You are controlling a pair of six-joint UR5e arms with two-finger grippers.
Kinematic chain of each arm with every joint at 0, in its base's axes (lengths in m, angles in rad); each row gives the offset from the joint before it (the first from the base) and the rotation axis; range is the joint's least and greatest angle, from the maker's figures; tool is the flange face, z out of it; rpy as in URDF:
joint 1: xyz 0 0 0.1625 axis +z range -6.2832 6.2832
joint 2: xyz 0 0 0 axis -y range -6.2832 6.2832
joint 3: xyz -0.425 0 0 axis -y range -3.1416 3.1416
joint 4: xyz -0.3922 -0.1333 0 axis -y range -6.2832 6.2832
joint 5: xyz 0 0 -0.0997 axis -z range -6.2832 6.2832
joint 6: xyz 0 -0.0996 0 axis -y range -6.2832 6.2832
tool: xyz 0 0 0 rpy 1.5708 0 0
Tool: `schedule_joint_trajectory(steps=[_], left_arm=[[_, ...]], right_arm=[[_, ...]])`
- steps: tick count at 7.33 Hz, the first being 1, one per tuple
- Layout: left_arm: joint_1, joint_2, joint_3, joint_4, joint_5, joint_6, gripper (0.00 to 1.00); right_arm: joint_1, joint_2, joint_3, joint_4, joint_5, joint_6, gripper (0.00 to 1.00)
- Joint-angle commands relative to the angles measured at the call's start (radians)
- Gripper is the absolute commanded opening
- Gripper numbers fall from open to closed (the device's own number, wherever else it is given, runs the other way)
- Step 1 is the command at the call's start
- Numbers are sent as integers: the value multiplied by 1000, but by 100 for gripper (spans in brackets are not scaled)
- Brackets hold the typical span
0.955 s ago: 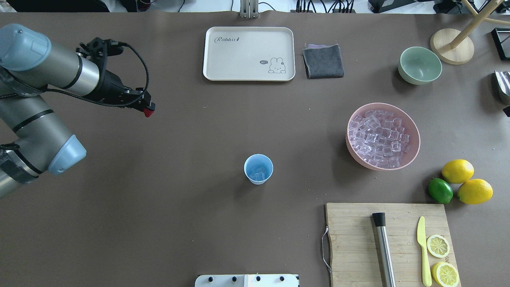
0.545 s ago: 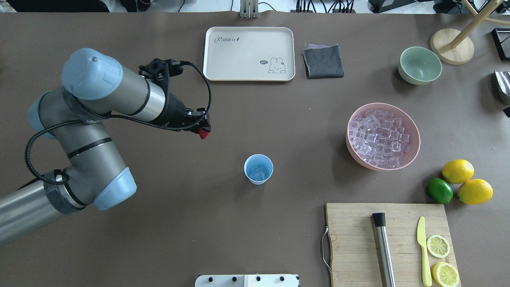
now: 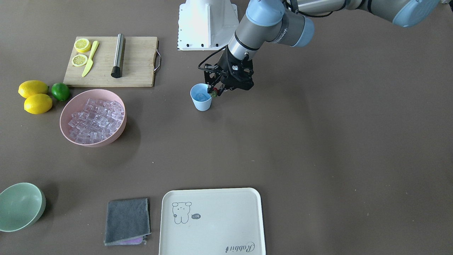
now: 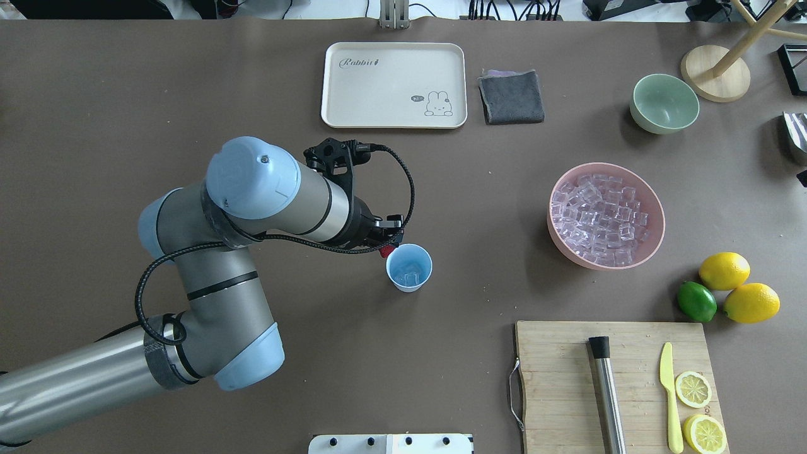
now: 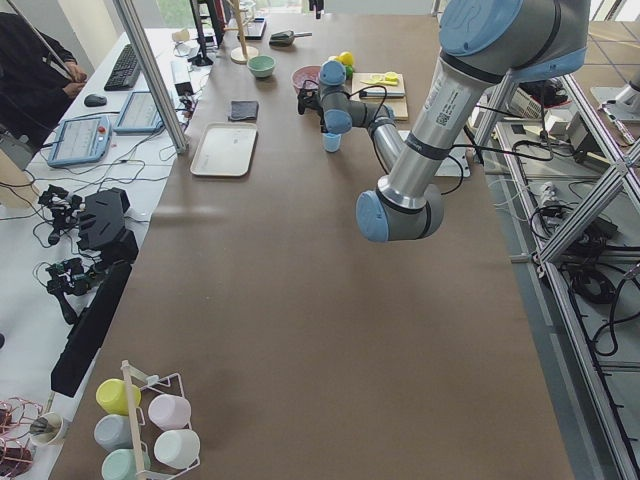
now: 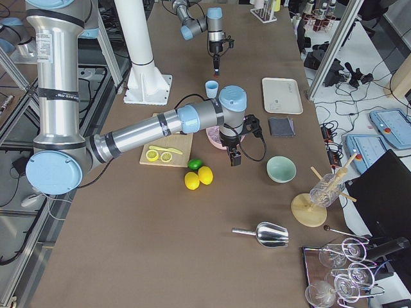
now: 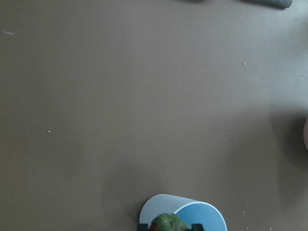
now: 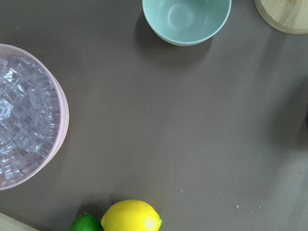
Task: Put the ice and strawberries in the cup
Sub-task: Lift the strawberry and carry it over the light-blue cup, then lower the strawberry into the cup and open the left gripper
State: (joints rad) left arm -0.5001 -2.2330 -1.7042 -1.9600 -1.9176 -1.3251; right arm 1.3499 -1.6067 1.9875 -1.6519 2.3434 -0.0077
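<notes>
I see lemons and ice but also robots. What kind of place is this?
Most likely a robot lab, not a kitchen: a left arm and right arm stand at the table, a keyboard and tablet sit beside it, and cables lie around.

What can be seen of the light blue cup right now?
The cup is a small light blue tumbler, plastic-looking, tapered, handleless, with a pale rim. It stands upright on the brown table. A few ice cubes lie inside. The left gripper holds a strawberry at its rim; whether they touch cannot be told.
</notes>
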Motion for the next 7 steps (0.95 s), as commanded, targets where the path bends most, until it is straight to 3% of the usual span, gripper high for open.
schedule_joint_trajectory(steps=[1,2,3,6,7], left_arm=[[34,-14,6,0,23,-2,0],[57,-13,6,0,63,-3,27],[66,-16,3,0,110,-3,97],[57,-2,-46,13,128,4,98],[-13,4,-48,74,64,32,98]], right_arm=[[0,-4,1,3,2,0,100],[2,-5,1,3,2,-2,100],[2,-9,2,4,8,0,100],[2,-13,4,6,13,-2,100],[2,-12,-1,6,13,-2,100]])
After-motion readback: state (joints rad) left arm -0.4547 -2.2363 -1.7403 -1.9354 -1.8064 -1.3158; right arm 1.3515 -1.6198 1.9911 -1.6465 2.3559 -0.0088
